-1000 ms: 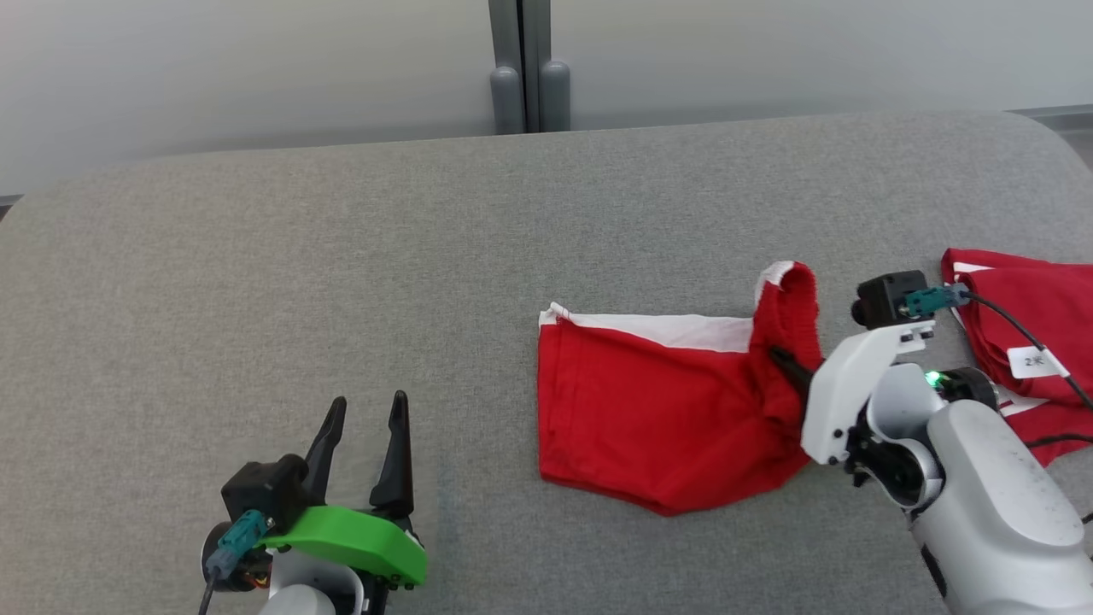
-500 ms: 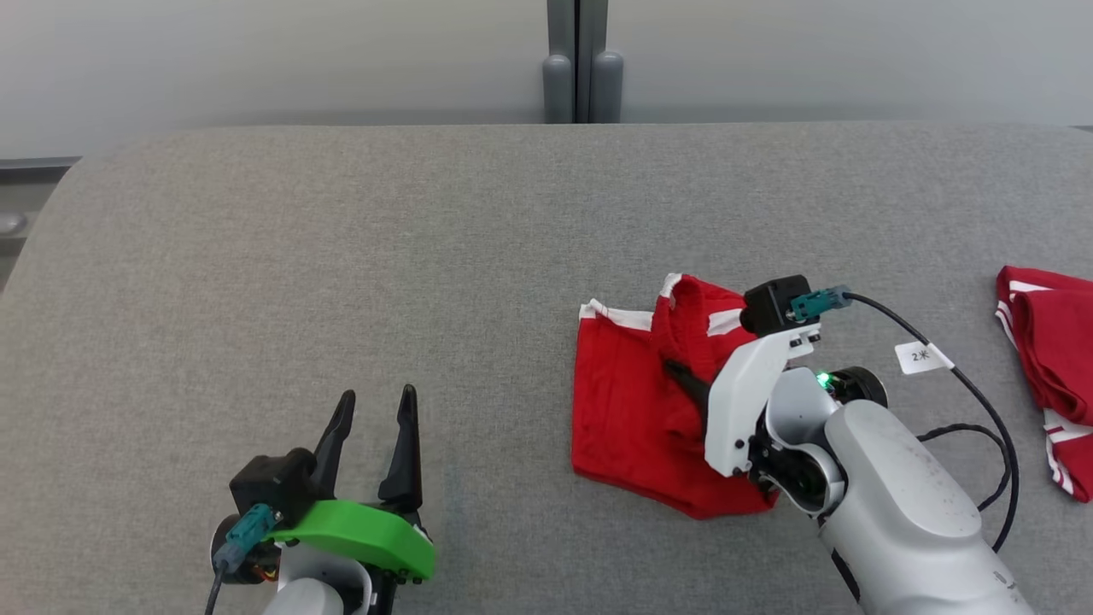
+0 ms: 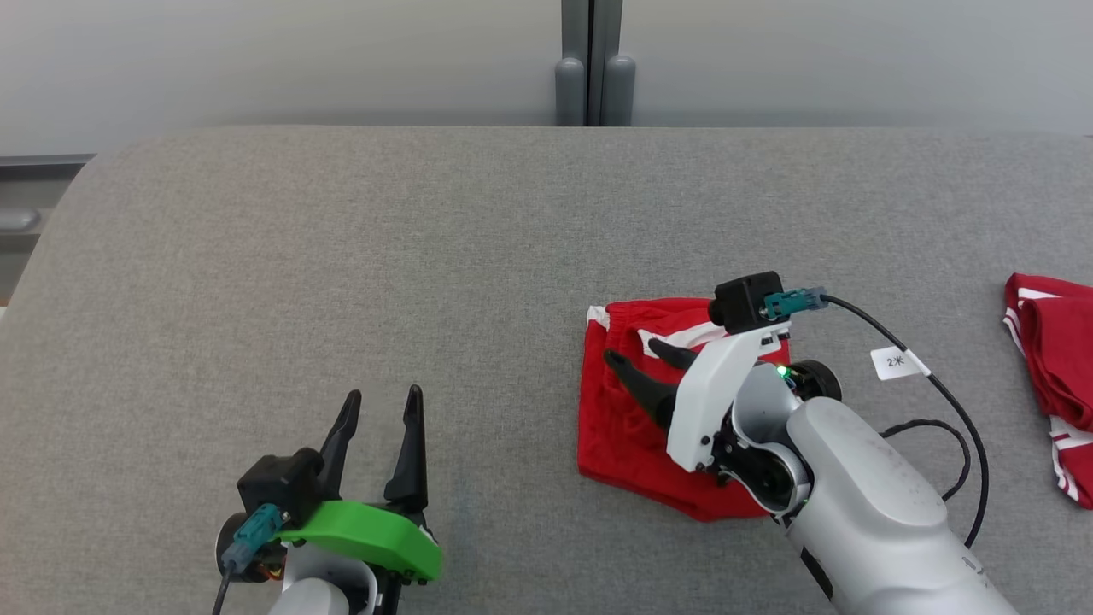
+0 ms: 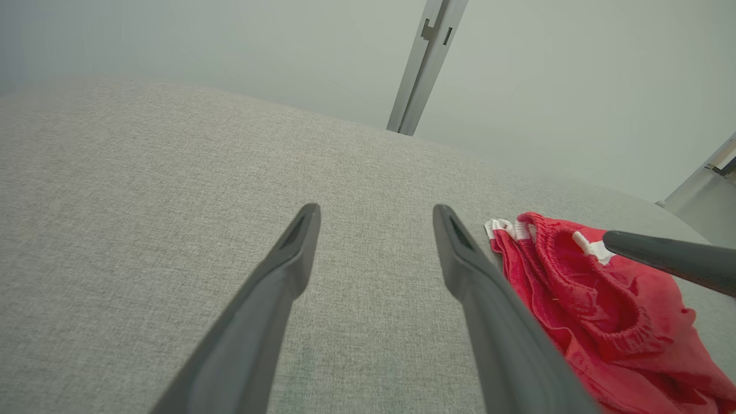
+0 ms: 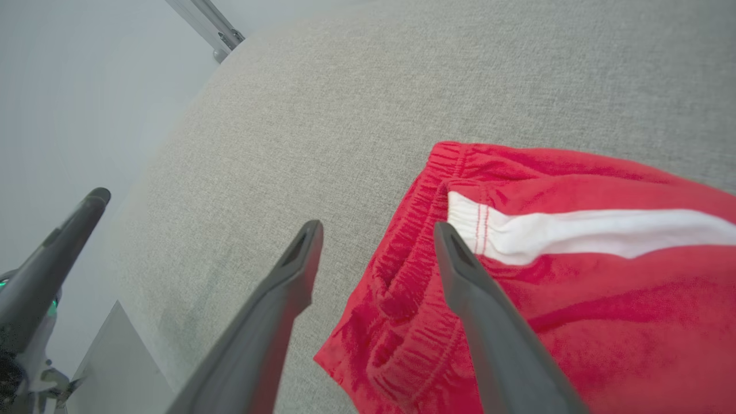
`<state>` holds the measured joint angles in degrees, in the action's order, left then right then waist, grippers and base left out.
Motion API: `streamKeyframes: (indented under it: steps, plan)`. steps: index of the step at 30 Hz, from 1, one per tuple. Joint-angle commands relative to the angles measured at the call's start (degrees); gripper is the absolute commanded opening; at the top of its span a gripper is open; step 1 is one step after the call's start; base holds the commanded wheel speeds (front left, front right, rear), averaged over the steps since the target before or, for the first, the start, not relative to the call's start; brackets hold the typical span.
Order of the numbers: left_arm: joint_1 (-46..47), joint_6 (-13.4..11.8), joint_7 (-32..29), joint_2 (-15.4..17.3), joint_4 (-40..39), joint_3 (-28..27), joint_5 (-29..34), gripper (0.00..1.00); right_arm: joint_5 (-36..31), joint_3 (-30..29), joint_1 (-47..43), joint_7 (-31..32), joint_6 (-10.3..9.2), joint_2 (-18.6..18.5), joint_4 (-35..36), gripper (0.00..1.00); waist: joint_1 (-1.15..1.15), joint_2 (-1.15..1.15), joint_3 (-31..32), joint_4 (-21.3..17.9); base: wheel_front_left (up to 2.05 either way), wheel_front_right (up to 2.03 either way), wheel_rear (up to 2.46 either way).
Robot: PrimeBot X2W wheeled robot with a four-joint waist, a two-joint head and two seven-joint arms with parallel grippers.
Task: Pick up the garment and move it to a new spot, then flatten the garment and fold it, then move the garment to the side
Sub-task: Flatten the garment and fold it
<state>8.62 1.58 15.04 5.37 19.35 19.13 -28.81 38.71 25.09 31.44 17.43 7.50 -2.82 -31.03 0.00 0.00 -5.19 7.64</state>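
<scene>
We count two red garments on the grey table [image 3: 341, 256]. The task's garment [image 3: 628, 427] lies folded right of centre, with one white stripe [image 5: 575, 233] across its top and its gathered waistband along the left edge. The second red garment [image 3: 1055, 367] lies well apart from it, at the right edge of the head view. We have two grippers. The right gripper [image 3: 630, 348] hangs over the garment with its fingers spread, gripping nothing. The left gripper [image 3: 384, 395], at the lower left over bare table, also stands wide and empty. One white tag [image 3: 892, 363], just right of the right gripper's wrist, reads "2" plus a mark we cannot make out.
</scene>
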Motion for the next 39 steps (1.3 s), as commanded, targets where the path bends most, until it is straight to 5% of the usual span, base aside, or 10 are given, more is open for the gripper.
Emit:
streamKeyframes:
  steps: [1, 10, 18, 29, 39]
  plan:
    - [0.0, 0.4, 0.2, -0.1, 0.0, 0.0, 0.3, 1.0, -1.3, 0.2, 0.9, -1.9, -0.04, -0.6, 0.2, 1.0, 0.0, 0.0, 0.5, -0.6, 0.0, 0.0, 0.0]
    - [0.1, 0.9, 0.2, -0.3, 0.6, 0.0, 1.3, 1.0, -14.1, -3.4, -0.5, -17.7, -0.04, -4.2, -1.2, 1.0, 0.0, 0.0, 4.1, -4.4, 0.0, 0.0, 0.0]
    - [-2.3, 1.2, 0.2, -0.9, -1.0, -3.4, 2.5, 1.0, -24.3, -12.7, -5.7, -29.4, -0.05, -2.6, -1.8, 1.0, 0.0, 0.0, 6.3, -7.5, 0.0, 0.0, 0.0]
    - [-8.8, 1.5, 0.1, -1.7, -4.0, -8.2, 6.7, 1.0, -31.3, -21.7, -17.8, -32.6, -0.06, -0.2, 5.0, 1.0, 0.0, 0.0, 7.3, -8.4, 0.0, 0.0, 0.0]
    - [-12.8, 2.1, 0.1, -2.2, -5.7, -10.1, 8.1, 1.0, -25.1, -24.7, -26.3, -32.6, -0.06, -0.2, 11.7, 1.0, 0.0, 0.0, 7.2, -8.2, 0.0, 0.0, 0.0]
